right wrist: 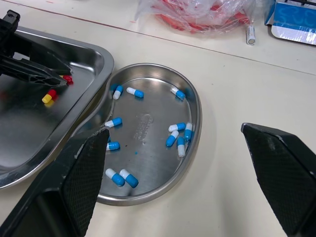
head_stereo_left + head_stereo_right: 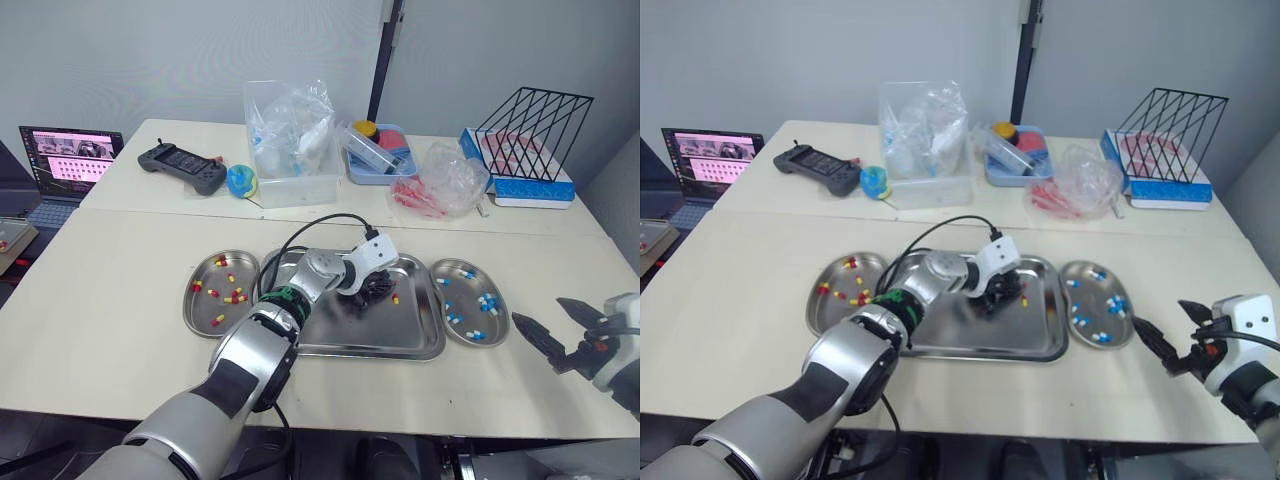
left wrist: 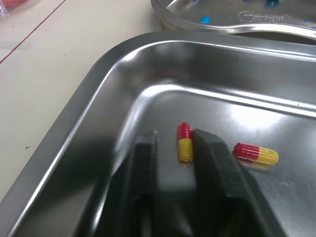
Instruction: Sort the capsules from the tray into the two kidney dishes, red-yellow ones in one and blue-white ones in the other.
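Right gripper (image 2: 545, 318): it hung over the near right table edge; I saw its two black fingers spread wide, holding nothing.
Right kidney dish (image 1: 197, 113): it sat just beyond that gripper, beside the tray's right end; blue-white capsules (image 1: 134, 92) lay scattered in it; a stamped mark on its floor was too faint for me to read.
Tray (image 2: 330, 340): it lay between the two dishes; the left arm covered part of its floor from the head camera.
Left gripper (image 3: 173, 139): it was down in the tray with its fingers apart, straddling one red-yellow capsule (image 3: 184, 142); the capsule lay against one finger, though I could not tell whether they touched.
Second red-yellow capsule (image 3: 256, 153): it lay just outside the fingers on the tray floor.
Left kidney dish (image 2: 200, 310): it held red-yellow capsules (image 2: 232, 296).
Laptop (image 2: 70, 155): it was cut off at the far left; its screen text was unreadable to me.
Blue box (image 2: 515, 165): it sat at the far right under a wire rack (image 2: 530, 125); I could not make out its print.
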`<state>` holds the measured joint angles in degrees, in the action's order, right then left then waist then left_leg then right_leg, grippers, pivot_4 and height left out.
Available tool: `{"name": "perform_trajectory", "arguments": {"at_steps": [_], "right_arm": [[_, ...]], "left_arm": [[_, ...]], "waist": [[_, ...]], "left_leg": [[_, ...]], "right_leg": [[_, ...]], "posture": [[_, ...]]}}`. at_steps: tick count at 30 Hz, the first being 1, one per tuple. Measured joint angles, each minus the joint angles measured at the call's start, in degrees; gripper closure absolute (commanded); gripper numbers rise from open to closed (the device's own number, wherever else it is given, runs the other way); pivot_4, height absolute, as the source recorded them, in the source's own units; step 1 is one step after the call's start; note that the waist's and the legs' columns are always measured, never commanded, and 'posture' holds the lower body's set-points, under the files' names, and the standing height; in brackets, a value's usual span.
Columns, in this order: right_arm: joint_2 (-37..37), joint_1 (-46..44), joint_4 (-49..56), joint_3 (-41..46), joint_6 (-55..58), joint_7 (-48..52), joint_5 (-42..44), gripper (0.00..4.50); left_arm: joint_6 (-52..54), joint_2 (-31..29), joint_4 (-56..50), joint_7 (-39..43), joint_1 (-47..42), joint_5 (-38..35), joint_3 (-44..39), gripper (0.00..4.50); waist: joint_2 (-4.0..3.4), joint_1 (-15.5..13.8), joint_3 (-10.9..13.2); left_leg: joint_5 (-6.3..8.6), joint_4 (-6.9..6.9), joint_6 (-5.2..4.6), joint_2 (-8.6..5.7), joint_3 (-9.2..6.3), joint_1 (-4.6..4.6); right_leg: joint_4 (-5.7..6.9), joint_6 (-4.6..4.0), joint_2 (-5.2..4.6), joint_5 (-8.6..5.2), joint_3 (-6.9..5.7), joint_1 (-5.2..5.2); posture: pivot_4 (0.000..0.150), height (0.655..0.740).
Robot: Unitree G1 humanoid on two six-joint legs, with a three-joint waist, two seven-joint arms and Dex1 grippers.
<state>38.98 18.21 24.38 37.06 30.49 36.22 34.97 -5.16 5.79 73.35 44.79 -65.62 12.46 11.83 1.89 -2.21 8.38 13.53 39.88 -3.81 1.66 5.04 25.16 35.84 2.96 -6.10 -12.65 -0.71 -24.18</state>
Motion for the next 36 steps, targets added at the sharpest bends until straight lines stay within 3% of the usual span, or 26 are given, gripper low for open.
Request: {"name": "perform_trajectory", "arguments": {"at_steps": [11, 21, 24, 28, 31, 36], "right_arm": [[0.0, -0.6, -0.1, 0.0, 0.0, 0.0, -0.2, 0.0], [0.1, -2.3, -1.6, -0.1, -0.1, 1.3, -0.3, 0.0], [1.9, -4.0, -2.1, -0.4, -0.4, 4.5, 0.6, 0.0], [3.3, -4.5, -4.6, 0.1, 0.2, 7.9, 2.9, 0.0], [5.5, -6.3, -6.5, 0.0, 0.3, 11.3, 4.6, 0.0], [11.2, -8.0, -9.4, -1.0, 0.2, 20.5, 5.6, 0.0]], "left_arm": [[-0.4, -0.8, -0.2, 0.0, 0.0, 0.1, -0.6, 4.45], [3.8, -8.3, -10.6, 14.0, 0.6, -11.7, -9.1, 4.45], [9.3, -17.7, -23.7, 23.4, 5.7, -17.5, -11.3, 4.45], [14.4, -28.2, -35.4, 30.1, 12.6, -21.7, -12.9, 4.45], [18.1, -33.3, -40.2, 33.4, 17.6, -23.9, -13.1, 4.45], [20.4, -47.7, -43.7, 36.9, 27.7, -25.9, -16.8, 4.45]], "waist": [[-0.01, 0.0, 0.0], [-0.03, 0.2, 0.0], [-0.12, 1.8, 0.0], [-0.2, 2.2, -0.1], [-0.23, 1.7, 0.0], [-0.24, 1.9, 0.0]], "left_leg": [[0.0, 0.02, 0.0, 0.02, 0.0, 0.0], [0.0, 0.02, 0.0, 0.03, 0.01, 0.0], [0.0, -0.06, 0.01, 0.13, 0.03, -0.06], [-0.01, -0.1, 0.02, 0.17, 0.04, -0.21], [-0.01, -0.01, 0.01, 0.14, 0.06, -0.21], [-0.01, -0.06, 0.02, 0.23, 0.08, -0.26]], "right_leg": [[0.02, 0.0, 0.0, 0.0, 0.0, 0.0], [0.07, 0.0, 0.0, 0.0, 0.01, -0.02], [0.18, -0.06, 0.05, -0.02, 0.05, -0.07], [0.21, -0.13, 0.07, -0.06, 0.05, 0.04], [0.21, -0.04, 0.01, 0.0, 0.05, 0.09], [0.21, -0.12, 0.04, -0.05, 0.02, 0.05]], "posture": [[0.15, 0.74], [0.15, 0.74], [0.15, 0.74], [0.15, 0.74], [0.15, 0.74], [0.15, 0.74]]}}
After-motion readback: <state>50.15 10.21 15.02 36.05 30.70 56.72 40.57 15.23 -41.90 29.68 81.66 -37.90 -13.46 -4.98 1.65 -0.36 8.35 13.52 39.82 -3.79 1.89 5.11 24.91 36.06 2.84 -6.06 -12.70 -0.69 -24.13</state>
